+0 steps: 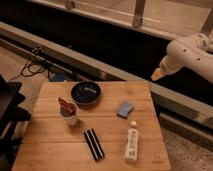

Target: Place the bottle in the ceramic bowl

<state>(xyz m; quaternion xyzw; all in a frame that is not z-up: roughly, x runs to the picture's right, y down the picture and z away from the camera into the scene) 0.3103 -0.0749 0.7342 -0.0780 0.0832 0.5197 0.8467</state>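
Wooden counter [50, 145] w/ bottle [131, 144] lying flat nr front-right corner, well apart from dark ceramic bowl [86, 92] at mid far edge; cup [68, 113] toward left edge, blue sponge [125, 108] toward right edge; hand [157, 75] raised beyond far-right corner, degree of opening can't be told.

A wooden plank table [47, 147] stands on speckled floor [192, 150]. Past its far edge a pale ledge [102, 69] runs beneath a dark wall [100, 42], with bright window frames [137, 15] above. Black cables [34, 64] trail at the far left.
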